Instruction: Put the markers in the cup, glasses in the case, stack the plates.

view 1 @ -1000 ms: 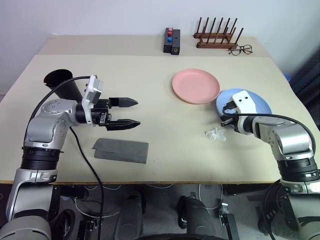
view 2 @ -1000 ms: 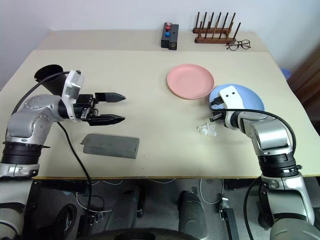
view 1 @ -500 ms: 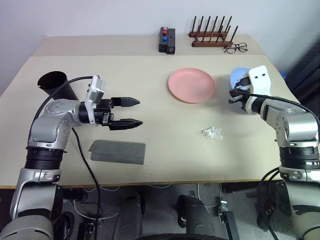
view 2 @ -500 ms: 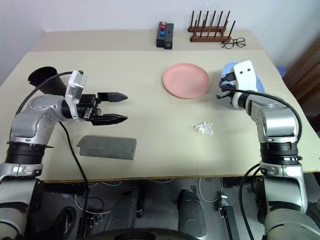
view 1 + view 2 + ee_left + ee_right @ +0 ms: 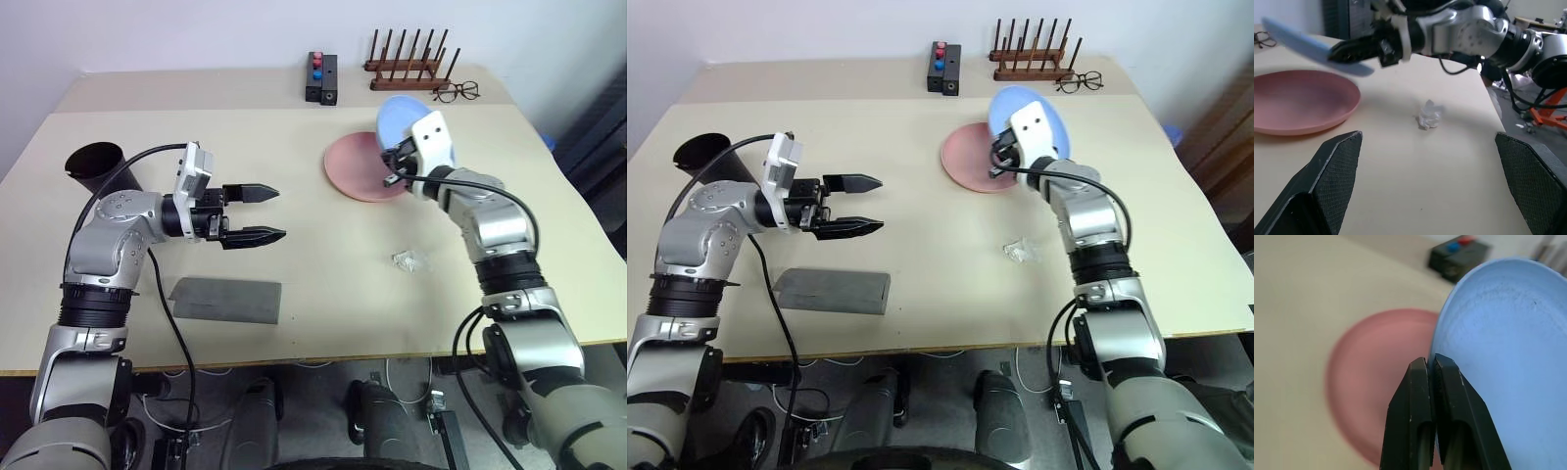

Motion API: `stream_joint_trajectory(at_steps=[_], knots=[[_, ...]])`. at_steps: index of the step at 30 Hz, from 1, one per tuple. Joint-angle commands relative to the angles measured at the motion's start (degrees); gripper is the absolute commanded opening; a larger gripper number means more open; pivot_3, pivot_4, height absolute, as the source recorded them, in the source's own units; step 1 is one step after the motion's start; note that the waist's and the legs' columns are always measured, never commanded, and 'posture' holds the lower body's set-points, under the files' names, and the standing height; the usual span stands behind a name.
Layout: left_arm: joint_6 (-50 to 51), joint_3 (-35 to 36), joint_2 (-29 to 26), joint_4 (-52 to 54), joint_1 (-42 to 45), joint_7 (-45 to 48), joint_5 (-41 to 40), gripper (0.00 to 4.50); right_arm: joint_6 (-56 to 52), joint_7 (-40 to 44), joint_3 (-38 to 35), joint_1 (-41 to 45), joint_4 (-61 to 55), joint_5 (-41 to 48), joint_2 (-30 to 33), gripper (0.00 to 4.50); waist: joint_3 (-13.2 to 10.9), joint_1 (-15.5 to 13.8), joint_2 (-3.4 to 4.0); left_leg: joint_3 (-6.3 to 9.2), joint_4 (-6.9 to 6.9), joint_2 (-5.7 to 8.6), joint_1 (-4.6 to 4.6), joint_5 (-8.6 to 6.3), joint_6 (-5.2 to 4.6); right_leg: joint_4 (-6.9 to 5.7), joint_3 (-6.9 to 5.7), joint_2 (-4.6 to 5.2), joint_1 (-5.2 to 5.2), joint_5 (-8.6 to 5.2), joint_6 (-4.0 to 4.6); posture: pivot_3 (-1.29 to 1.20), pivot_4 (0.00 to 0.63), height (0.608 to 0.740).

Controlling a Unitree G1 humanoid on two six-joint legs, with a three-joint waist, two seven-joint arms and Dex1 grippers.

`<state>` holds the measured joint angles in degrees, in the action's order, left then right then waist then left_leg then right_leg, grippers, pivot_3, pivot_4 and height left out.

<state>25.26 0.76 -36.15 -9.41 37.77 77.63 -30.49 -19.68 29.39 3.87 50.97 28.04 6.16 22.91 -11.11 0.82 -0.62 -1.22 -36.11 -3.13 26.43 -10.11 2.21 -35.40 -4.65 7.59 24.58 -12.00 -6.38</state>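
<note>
Lying nearest the table's front edge, the grey case (image 5: pixel 226 299) is seen flat and closed, with a small crumpled white scrap (image 5: pixel 413 259) off to its right. Above the case, the left gripper (image 5: pixel 273 212) is held level with its two fingers spread wide and nothing between them. Further back, the pink plate (image 5: pixel 351 172) rests on the table (image 5: pixel 294 137), and the blue plate (image 5: pixel 397 117) is carried tilted in the air over its far right part, pinched at the rim by the closed right gripper (image 5: pixel 1432 369). The blue plate is judged to be light, stiff and smooth, so a thin rim pinch may let it swing or slip; a lower, flatter approach is advised before release. The black cup (image 5: pixel 96 168) stands at the far left, partly covered by the left arm. At the back edge, a black block with red and blue knobs (image 5: pixel 319 78), a wooden peg rack (image 5: pixel 407 67) and clear spectacles (image 5: pixel 452 93) are found. No markers and no sunglasses can be made out, and the cup's contents are hidden.
</note>
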Motion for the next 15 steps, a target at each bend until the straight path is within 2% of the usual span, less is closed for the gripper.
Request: stream_joint_trajectory(at_steps=[1, 8, 15], knots=[[-0.64, 1.14, -1.02, 1.02, 1.15, 0.09, -0.17, 4.50, 5.59, 1.49, 0.62, 2.95, 3.49, -1.74, -0.92, 0.02, 0.00, -0.14, 0.00, 0.00, -0.02, 0.00, 0.00, 0.00, 0.00, 0.00, 0.00, 0.00, -0.01, 0.00, 0.00, 0.00, 0.150, 0.740], [0.24, 2.37, -2.15, 3.81, -1.50, -1.25, -1.14, 4.50, 12.49, 3.94, 3.12, 3.97, 12.38, -4.78, -4.65, 0.02, -0.01, 0.25, 0.02, 0.00, 0.01, 0.00, -0.04, 0.00, 0.01, -0.01, 0.00, 0.00, -0.01, 0.00, 0.00, 0.00, 0.150, 0.740], [0.38, 2.69, -2.42, 4.29, -1.86, -1.91, -1.39, 4.50, 13.13, 5.71, 4.03, 3.10, 12.54, -6.59, -4.91, 0.02, -0.01, -0.02, 0.02, 0.01, -0.01, 0.00, -0.03, 0.02, 0.03, -0.04, 0.00, 0.00, -0.02, 0.00, 0.00, 0.00, 0.150, 0.740]])
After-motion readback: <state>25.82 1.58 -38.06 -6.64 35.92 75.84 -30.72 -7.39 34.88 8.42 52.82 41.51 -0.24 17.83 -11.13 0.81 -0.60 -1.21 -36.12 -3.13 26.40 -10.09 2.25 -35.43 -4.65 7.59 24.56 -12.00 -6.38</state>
